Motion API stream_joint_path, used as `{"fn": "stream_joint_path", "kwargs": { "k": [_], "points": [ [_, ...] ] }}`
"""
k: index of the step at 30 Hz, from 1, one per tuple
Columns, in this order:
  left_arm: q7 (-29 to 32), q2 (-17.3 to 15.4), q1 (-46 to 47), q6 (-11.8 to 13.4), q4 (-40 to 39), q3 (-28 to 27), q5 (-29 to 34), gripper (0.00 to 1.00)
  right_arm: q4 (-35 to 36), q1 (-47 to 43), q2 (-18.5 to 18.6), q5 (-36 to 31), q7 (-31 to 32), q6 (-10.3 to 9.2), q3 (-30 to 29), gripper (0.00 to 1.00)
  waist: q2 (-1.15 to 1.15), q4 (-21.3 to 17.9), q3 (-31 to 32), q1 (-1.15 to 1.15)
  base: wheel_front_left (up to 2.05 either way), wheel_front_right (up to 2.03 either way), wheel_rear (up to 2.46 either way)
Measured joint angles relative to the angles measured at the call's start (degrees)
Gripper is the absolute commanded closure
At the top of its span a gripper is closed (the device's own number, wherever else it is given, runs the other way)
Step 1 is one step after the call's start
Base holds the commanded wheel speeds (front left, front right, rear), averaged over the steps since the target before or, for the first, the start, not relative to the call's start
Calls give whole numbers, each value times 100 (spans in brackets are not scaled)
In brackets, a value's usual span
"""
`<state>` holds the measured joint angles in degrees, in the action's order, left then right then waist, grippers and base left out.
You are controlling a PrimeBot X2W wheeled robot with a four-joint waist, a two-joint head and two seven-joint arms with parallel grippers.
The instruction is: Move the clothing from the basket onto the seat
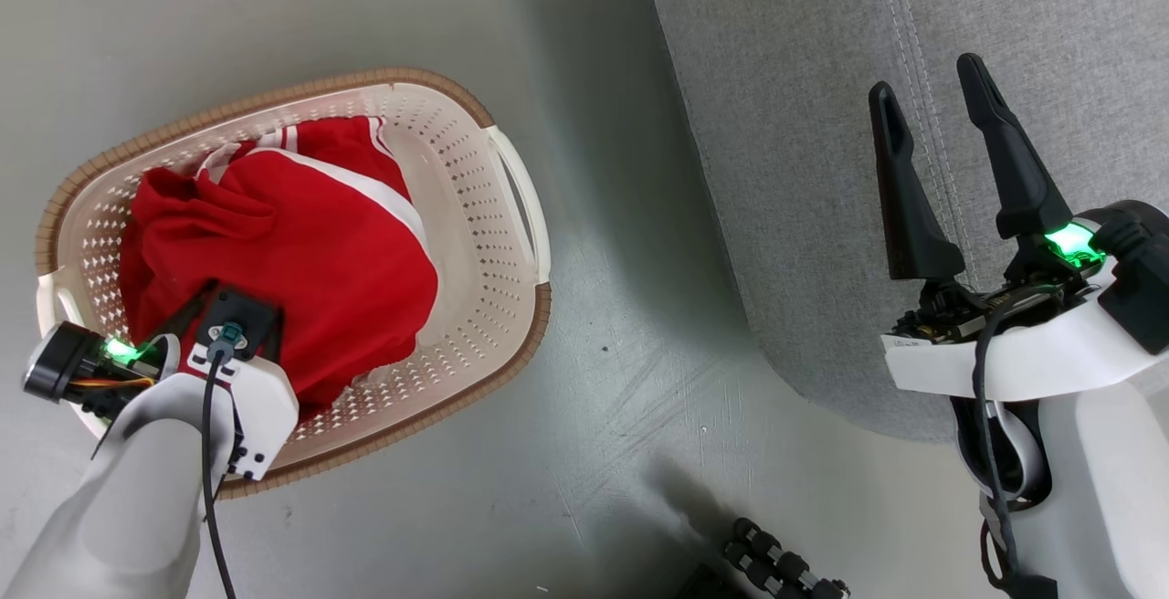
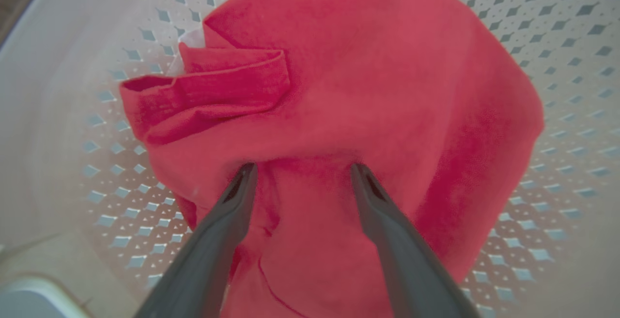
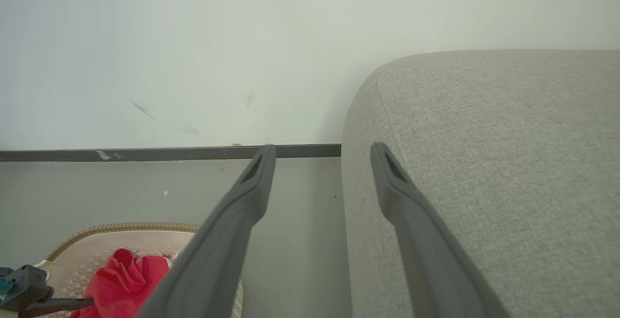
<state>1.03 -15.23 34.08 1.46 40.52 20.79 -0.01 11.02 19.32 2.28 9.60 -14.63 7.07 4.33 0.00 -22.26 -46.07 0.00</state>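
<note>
The clothing [image 1: 301,252] is a bright red heap with white stripe trim, lying in the cream basket [image 1: 438,88] with its brown rim at the left on the floor. My left gripper [image 1: 228,293] reaches down into the basket. In the left wrist view the left gripper [image 2: 302,170] is open, both fingertips pressed against the red clothing [image 2: 387,90], with perforated basket wall [image 2: 557,66] around it. My right gripper [image 1: 925,78] hovers open and holds nothing above the grey seat [image 1: 804,124]. Its wrist view shows the right gripper [image 3: 323,149] beside the seat's [image 3: 484,163] rounded corner, the basket [image 3: 121,228] and clothing [image 3: 126,284] low at the left.
A strip of grey floor [image 1: 621,325] separates the basket from the seat. A black ribbed part [image 1: 776,567] lies at the bottom edge. Beyond the floor, the right wrist view shows a pale wall with a dark skirting board [image 3: 145,154].
</note>
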Motion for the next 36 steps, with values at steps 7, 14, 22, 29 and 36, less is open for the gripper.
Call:
{"fn": "stream_joint_path", "kwargs": {
  "k": [7,14,22,29,36],
  "points": [
    [-1,-140,148,126,212,93,218,0,5,122,0,-1,1,0,4,0,0,-47,-117,0,0,0,0],
    [-1,-121,309,192,336,179,365,0,7,152,0,-1,0,0,15,0,0,-69,-190,0,0,0,0],
    [16,7,453,185,546,256,365,100,-16,230,0,-1,0,0,22,0,0,-75,-244,0,0,0,0],
    [-169,91,457,89,543,287,305,100,-44,236,0,-1,0,0,10,0,0,-47,-220,0,0,0,0],
    [-514,190,516,30,354,281,204,100,-71,372,1,-1,0,0,-2,0,0,24,-152,0,0,0,0]
  ]
}}
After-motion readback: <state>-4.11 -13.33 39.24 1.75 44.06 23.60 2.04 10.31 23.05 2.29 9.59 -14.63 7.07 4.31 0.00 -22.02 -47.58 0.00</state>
